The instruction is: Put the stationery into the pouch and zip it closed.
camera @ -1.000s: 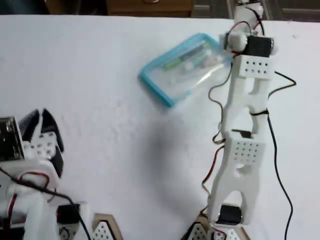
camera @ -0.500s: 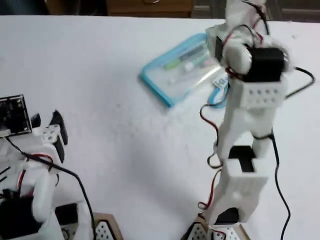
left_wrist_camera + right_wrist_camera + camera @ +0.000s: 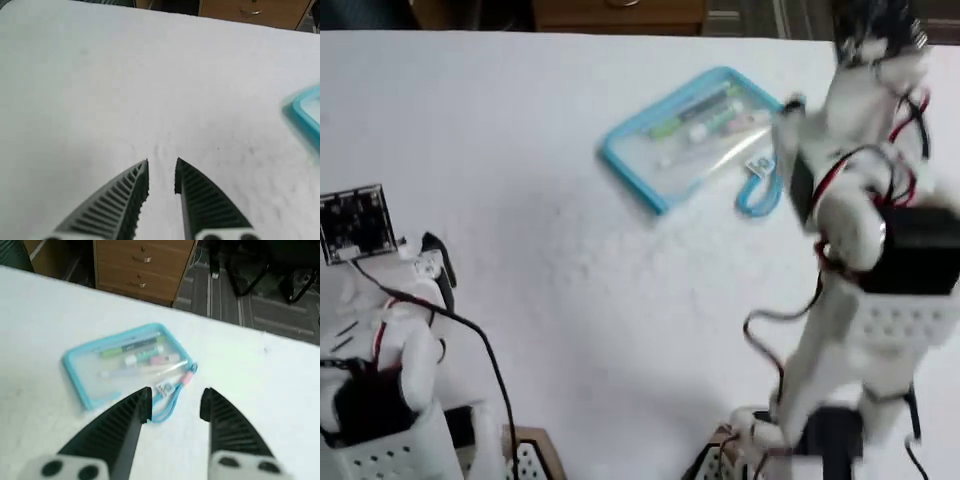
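Two arms: I see both at the white table (image 3: pixel 570 300), neither holding anything.
Pouch (image 3: pixel 685 135): clear with a blue edge, lying flat toward the table's far side. The stationery (image 3: pixel 705 115) is inside it, and a blue strap loop (image 3: pixel 758 192) trails off one corner.
Right gripper (image 3: pixel 175 402): hovering near the strap end, jaws spread wide.
Left gripper (image 3: pixel 161 177): well apart from the pouch, jaws parted by a narrow gap.

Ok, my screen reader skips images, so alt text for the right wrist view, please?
A clear, blue-edged pouch with stationery inside lies on the white table, beyond the open right gripper. A wooden drawer unit stands behind the table.
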